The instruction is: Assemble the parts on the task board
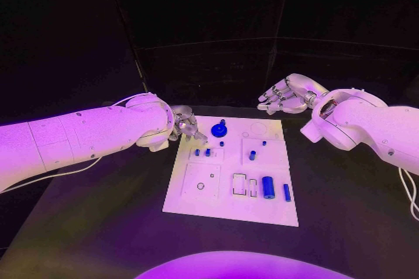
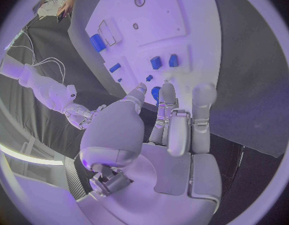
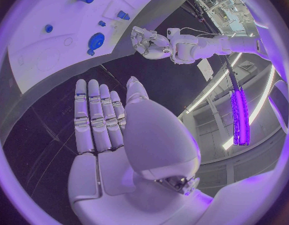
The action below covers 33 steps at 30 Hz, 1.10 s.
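- Parts lie on the white board mid-table; I see a round blue part at its far left.
- Left hand, empty with fingers curled in, sits just left of it, nearer.
- Right hand, empty and spread, hovers beyond the far right corner.

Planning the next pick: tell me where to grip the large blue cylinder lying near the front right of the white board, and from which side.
Take the large blue cylinder across its middle, fingers on its two long sides, coming from above. It lies flat, its length running front to back on the white task board. A thin blue rod lies close on its right, so finger room there looks tight. The right hand, open and empty, seems better placed.
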Tool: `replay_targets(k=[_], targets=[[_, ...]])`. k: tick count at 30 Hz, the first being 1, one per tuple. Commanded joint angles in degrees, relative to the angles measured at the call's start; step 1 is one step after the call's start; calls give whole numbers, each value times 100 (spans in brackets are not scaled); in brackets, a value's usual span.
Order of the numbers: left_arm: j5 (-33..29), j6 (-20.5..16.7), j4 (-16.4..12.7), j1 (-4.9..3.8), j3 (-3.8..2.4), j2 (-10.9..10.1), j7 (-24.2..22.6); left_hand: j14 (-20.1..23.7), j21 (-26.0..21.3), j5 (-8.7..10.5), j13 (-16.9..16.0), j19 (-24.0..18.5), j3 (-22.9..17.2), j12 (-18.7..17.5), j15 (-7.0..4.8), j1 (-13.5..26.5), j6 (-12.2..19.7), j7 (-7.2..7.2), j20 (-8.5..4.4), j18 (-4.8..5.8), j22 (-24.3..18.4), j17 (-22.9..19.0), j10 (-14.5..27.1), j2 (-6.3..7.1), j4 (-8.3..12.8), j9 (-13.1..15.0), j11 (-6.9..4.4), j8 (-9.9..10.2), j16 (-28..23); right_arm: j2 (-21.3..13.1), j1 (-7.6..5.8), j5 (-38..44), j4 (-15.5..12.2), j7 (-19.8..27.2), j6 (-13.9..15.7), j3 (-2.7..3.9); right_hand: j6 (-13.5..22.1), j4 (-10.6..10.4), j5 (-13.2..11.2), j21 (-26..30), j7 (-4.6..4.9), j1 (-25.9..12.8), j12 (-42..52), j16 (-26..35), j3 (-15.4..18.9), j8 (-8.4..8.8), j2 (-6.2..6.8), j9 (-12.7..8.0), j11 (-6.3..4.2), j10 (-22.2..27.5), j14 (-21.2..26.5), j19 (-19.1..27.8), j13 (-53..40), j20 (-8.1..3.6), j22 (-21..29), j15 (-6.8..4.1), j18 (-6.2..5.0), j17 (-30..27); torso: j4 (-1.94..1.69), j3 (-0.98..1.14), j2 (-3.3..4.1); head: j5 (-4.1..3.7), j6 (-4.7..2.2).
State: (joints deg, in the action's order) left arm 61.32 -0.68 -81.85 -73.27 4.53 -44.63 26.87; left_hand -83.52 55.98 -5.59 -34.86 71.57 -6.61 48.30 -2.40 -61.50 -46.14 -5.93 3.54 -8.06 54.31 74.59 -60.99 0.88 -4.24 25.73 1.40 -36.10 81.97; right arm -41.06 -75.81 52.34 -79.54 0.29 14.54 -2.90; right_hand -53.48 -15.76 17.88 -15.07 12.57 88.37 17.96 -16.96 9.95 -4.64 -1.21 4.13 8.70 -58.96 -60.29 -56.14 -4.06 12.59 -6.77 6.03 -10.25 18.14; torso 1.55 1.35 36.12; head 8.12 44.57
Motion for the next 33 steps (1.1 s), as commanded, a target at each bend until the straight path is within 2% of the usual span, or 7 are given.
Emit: replay_targets(k=[1, 5, 9, 12, 17, 23, 33], targets=[[-265, -623, 110, -19, 3, 144, -1123, 475, -1152, -18, 196, -686, 41, -256, 128, -384, 265, -115, 117, -214, -1021, -804, 565, -4, 108, -193, 151, 219, -805, 20, -10, 13, 5, 64, -19, 3, 27, -4, 6, 41, 2, -7, 30, -40, 34, -20, -28, 6, 14, 41, 35, -24, 7, 2, 9, 1, -18, -8, 9, 2, 14, 2, -17], [-46, -1212, 373, 15, 51, 398, -1962, 608, -1420, -9, 755, -638, -245, -899, 234, -1162, 378, -268, 212, -245, -1217, -1196, 909, -63, 433, -629, 257, 760, -1107, 49, -10, 13, 18, 86, 4, 3, 26, -3, 9, 43, 0, -3, 31, -42, 32, -21, -32, 6, 12, 42, 36, -25, 7, 2, 10, 1, -18, -9, 36, -6, 29, -1, -28], [218, -1517, 690, 35, 241, 640, -2795, 670, -1591, -16, 1491, -536, -586, -1685, 309, -1508, 59, -343, 280, -244, -1352, -1514, 827, 32, 629, -1080, 350, 1307, -1319, 75, -10, 13, 32, 96, 19, 3, 24, 0, 14, 46, -4, 6, 34, -44, 29, -23, -38, 7, 9, 41, 37, -26, 6, 2, 11, -1, -19, -10, 53, -7, 33, -32, -54], [744, -1513, 875, 64, 367, 786, -3278, 624, -1634, -12, 1793, -462, -613, -2023, 344, -1451, -62, -335, 318, -242, -1394, -1559, 906, 145, 619, -1246, 411, 1514, -1320, 82, -10, 13, 39, 94, 17, 3, 23, 1, 16, 46, -5, 8, 35, -45, 28, -24, -40, 7, 8, 41, 37, -27, 6, 2, 11, -2, -19, -10, 45, -16, 35, -57, -81], [1362, -1251, 1073, 108, 469, 951, -3507, 535, -1701, 7, 2128, -356, -436, -2341, 365, -1404, -143, -341, 351, -246, -1455, -1508, 1022, 300, 619, -1467, 454, 1823, -1223, 92, -10, 13, 46, 92, 13, 3, 23, 1, 18, 47, -6, 10, 35, -45, 28, -24, -41, 7, 8, 41, 37, -27, 6, 2, 11, -2, -19, -11, 47, -15, 36, -71, -86], [1841, -804, 1303, 151, 520, 1142, -3427, 127, -1011, -4, 2382, 154, -448, -2458, 340, -1586, -357, -326, 321, -134, -849, -846, 899, 227, 733, -1641, 442, 2045, -614, 118, -10, 13, 55, 96, 4, 3, 23, 1, 18, 47, -6, 10, 35, -45, 28, -24, -41, 7, 8, 41, 37, -27, 6, 2, 11, -2, -19, -11, 54, -20, 37, -70, -71], [2312, -501, 1649, 183, 531, 1372, -3384, -19, -409, -9, 2628, 440, -550, -2604, 321, -1628, -648, -288, 299, -32, -270, -611, 714, 212, 820, -1777, 416, 2208, -356, 153, -9, 13, 75, 99, -7, 3, 23, 2, 22, 49, -7, 14, 37, -47, 27, -24, -45, 7, 7, 42, 38, -29, 7, 2, 12, -3, -19, -11, 55, -13, 35, -73, -60]])
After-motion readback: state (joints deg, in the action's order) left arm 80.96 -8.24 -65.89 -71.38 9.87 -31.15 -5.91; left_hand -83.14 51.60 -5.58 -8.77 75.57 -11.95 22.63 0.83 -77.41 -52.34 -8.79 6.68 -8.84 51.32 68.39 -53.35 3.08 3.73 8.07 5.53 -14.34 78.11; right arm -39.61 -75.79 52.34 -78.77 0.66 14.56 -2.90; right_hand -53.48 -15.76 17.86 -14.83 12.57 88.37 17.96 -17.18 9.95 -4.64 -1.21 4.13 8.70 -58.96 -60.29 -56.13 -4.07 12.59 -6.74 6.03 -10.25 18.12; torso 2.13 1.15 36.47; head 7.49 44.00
